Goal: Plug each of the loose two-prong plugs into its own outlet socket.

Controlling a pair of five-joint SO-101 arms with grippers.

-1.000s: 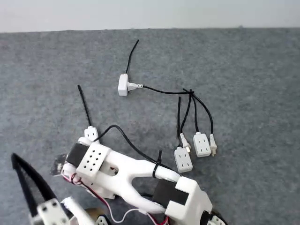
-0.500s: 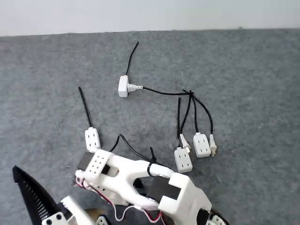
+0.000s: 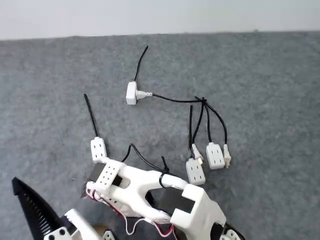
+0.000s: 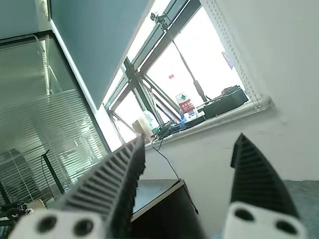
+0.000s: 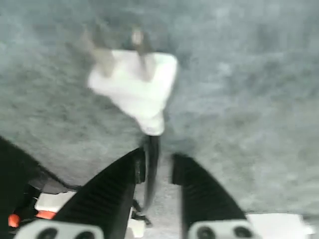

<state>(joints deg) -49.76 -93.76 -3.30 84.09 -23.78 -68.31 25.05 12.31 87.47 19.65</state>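
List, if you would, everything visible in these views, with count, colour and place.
outlet sockets: four, white; one far centre with a plug in it, one at left, two side by side at right.
loose plugs: two, white, beside the right pair of sockets.
blurred plug: one, white, apparently two-pronged, just ahead of the right gripper.
cords: several, black, bunching right of centre.
table: one, grey, carpet-like.
wall: white, along the far edge.
window: one, bright, beyond the left gripper.
left gripper: black, open, raised.
right gripper: black, a black cord at its tip.
right arm: white, near the left socket.
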